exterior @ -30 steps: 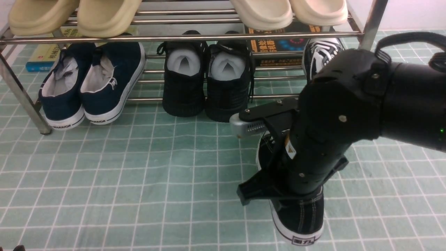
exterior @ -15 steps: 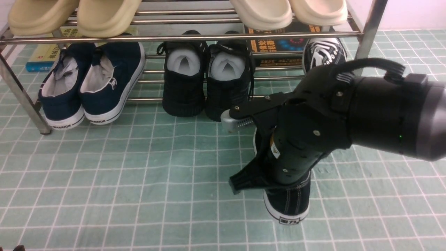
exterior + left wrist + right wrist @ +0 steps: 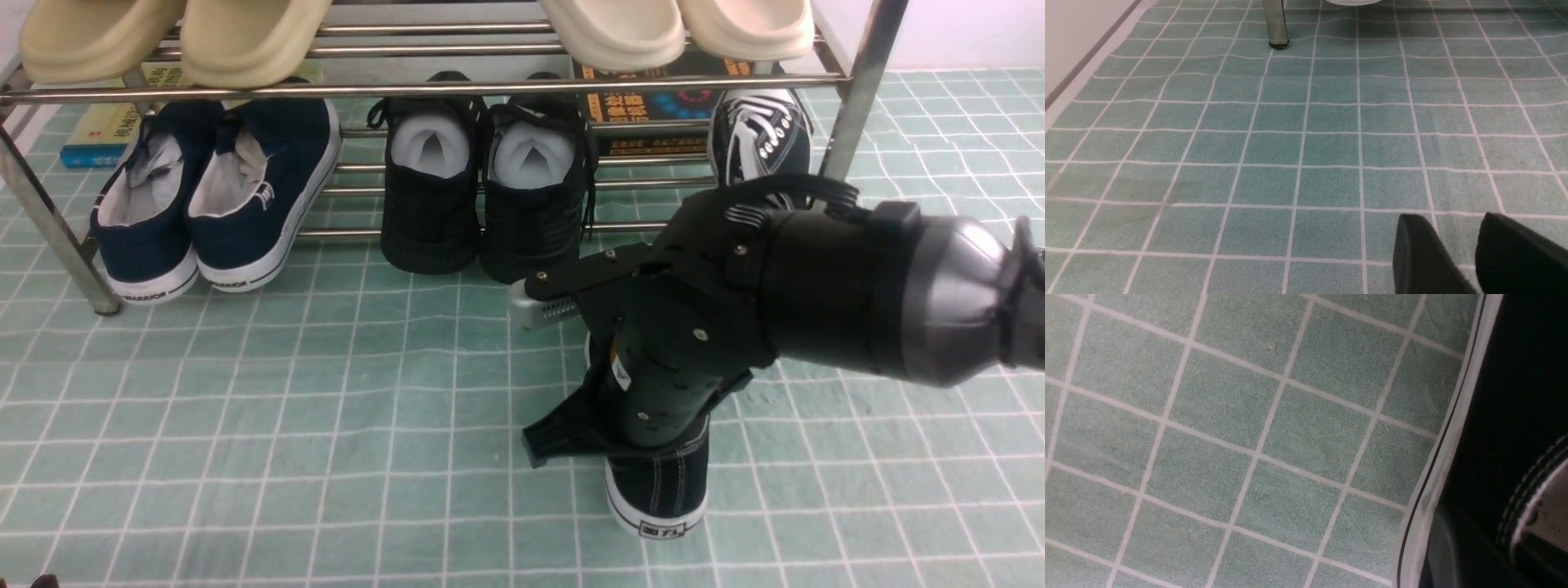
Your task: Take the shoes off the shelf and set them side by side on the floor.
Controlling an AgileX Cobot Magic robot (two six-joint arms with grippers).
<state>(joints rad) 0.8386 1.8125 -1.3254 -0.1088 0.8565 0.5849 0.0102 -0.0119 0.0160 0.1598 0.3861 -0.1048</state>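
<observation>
Right gripper: you have it clamped on one sneaker, low at the floor before the shelf.
Left gripper: slightly parted, empty.
Other sneaker: lower tier.
Slip-ons: heels read WARRIOR.

Footwear total: ten items, consisting of two beige clogs, two cream clogs, two navy shoes with white soles, two all-black shoes stuffed with white filler, and two black sneakers with white stitching. Storage: one chrome rack having two tiers. At least two books are visible behind the rack; the exact quantity cannot be determined.
</observation>
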